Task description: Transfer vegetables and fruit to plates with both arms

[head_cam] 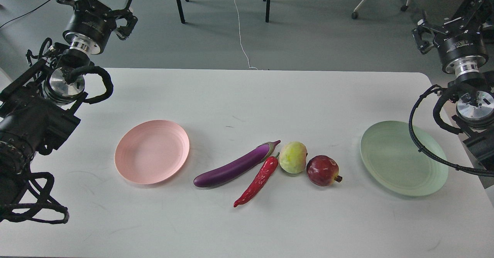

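In the head view, four items lie in a row on the white table. A long purple eggplant (236, 166) lies at an angle, with a red chili pepper (257, 180) beside it. To their right are a pale yellow-green fruit (293, 157) and a dark red pomegranate (322, 170). The pink plate (151, 151) at the left and the green plate (401, 157) at the right hold nothing. My left gripper (101, 4) is raised beyond the table's far-left corner, open and empty. My right gripper (449, 20) is raised at the far right, open and empty too.
The white table (247, 103) runs across the whole view. Beyond its far edge is grey floor with black table legs (178, 1), chair casters and a white cable (240, 30). Looping black cables hang from both arms near the plates.
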Robot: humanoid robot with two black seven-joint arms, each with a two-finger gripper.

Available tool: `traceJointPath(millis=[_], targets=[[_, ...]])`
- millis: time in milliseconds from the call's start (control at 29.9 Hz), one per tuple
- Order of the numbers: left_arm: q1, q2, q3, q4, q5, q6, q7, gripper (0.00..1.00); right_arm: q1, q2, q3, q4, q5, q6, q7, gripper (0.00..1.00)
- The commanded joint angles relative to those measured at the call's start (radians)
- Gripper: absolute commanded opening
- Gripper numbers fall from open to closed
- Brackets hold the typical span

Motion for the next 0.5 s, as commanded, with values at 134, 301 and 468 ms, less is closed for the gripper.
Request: traceJointPath(millis=[134, 301, 468], targets=[[-0.007, 0.008, -0.001, 0.006, 0.003, 0.0, 0.0, 0.98, 0.052, -0.05, -0.042, 0.001, -0.007, 0.0, 0.0, 0.98], [-0.012, 0.037, -0.002, 0.006, 0.003, 0.0, 0.0, 0.98, 0.21, -0.129, -0.246, 0.019, -0.063, 0.0, 0.001, 0.98], [-0.013, 0.071, -0.008, 0.007, -0.002, 0.0, -0.013, 0.98, 0.445, -0.168, -0.555, 0.064, -0.152, 0.0, 0.003, 0.99]])
